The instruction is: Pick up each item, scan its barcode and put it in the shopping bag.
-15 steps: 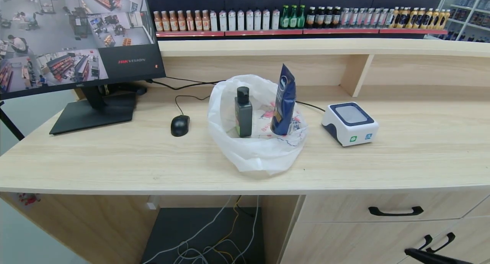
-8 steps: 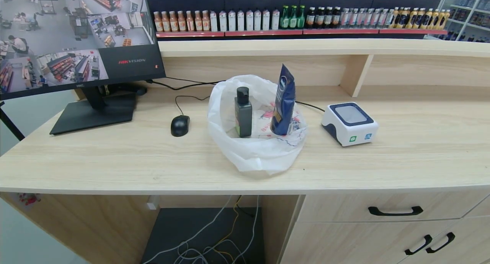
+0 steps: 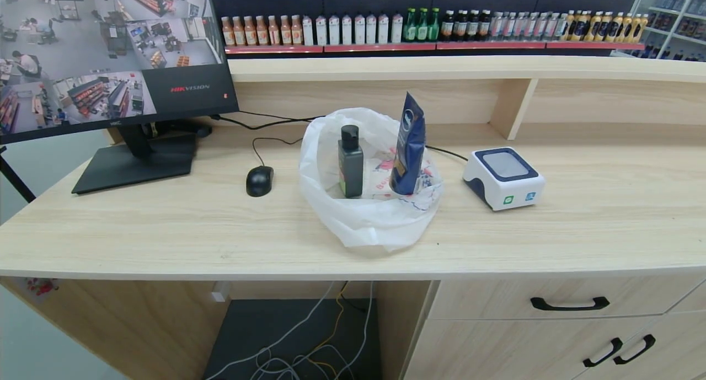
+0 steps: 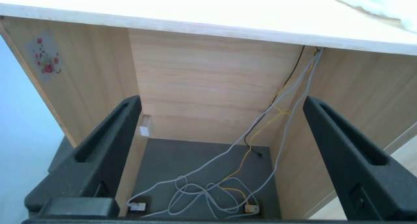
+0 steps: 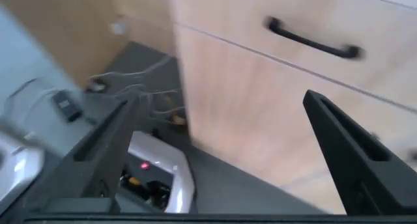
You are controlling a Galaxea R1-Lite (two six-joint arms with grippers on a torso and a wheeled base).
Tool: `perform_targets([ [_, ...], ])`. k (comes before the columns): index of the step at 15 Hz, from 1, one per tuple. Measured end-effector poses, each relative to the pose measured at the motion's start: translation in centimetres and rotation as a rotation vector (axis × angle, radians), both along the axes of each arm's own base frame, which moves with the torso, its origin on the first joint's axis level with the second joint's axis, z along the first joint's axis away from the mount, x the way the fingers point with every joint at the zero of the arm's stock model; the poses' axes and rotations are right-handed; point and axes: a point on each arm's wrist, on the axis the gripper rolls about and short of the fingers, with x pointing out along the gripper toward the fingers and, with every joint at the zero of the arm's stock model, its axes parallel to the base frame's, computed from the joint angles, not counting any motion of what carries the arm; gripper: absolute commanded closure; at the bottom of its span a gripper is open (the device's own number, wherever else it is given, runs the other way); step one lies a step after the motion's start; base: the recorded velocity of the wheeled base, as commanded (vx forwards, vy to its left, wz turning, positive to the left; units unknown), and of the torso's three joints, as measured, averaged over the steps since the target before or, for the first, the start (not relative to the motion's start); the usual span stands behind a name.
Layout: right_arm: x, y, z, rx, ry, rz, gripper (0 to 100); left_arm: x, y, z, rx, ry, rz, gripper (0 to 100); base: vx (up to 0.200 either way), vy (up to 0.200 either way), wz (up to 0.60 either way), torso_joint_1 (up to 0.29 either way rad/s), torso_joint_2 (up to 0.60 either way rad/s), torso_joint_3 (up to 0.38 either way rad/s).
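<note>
Shopping bag (image 3: 375, 225) sits on counter (image 3: 165, 231), above left hand (image 4: 221, 120) and right hand (image 5: 220, 107), both spread empty.

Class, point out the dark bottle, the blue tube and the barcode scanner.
dark bottle (image 3: 351, 170), head view, on its body.
blue tube (image 3: 410, 148), head view, middle of its front.
barcode scanner (image 3: 506, 166), head view, its top window.

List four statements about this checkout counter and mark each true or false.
1. The dark bottle and the blue pouch both stand inside the shopping bag. True.
2. The scanner sits on the robot's left of the bag. False: it is on the right, and the mouse is on the left.
3. The left gripper is shut on the bottle. False: it is open and empty, below the countertop.
4. The right gripper is open. True.
</note>
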Motion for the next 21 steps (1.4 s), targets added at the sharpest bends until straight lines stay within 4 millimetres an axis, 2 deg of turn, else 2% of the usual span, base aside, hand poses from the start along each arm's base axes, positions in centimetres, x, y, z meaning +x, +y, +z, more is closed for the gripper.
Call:
perform_targets([
  [4, -0.5, 0.3, 0.0, 0.014, -0.026, -0.359, 0, 0.0, 0.0, 0.0, 0.0, 0.0, 0.0, 0, 0.0, 0.0, 0.0, 0.0, 0.0, 0.0],
  [7, -1.4, 0.5, -0.2, 0.061, -0.116, -0.497, 0, 0.0, 0.0, 0.0, 0.0, 0.0, 0.0, 0, 0.0, 0.0, 0.0, 0.0, 0.0, 0.0],
  [13, -1.6, 0.9, -0.7, 0.096, -0.301, -0.27, 0, 0.0, 0.0, 0.0, 0.001, 0.0, 0.0, 0, 0.0, 0.0, 0.0, 0.0, 0.0, 0.0],
  [15, -1.6, 0.9, -1.5, 0.092, -0.263, -0.274, 0, 0.0, 0.0, 0.0, 0.001, 0.0, 0.0, 0, 0.0, 0.0, 0.0, 0.0, 0.0, 0.0],
  [21, -1.5, 0.9, -1.6, 0.122, -0.252, -0.307, 0, 0.0, 0.0, 0.0, 0.0, 0.0, 0.001, 0, 0.0, 0.0, 0.0, 0.0, 0.0, 0.0],
])
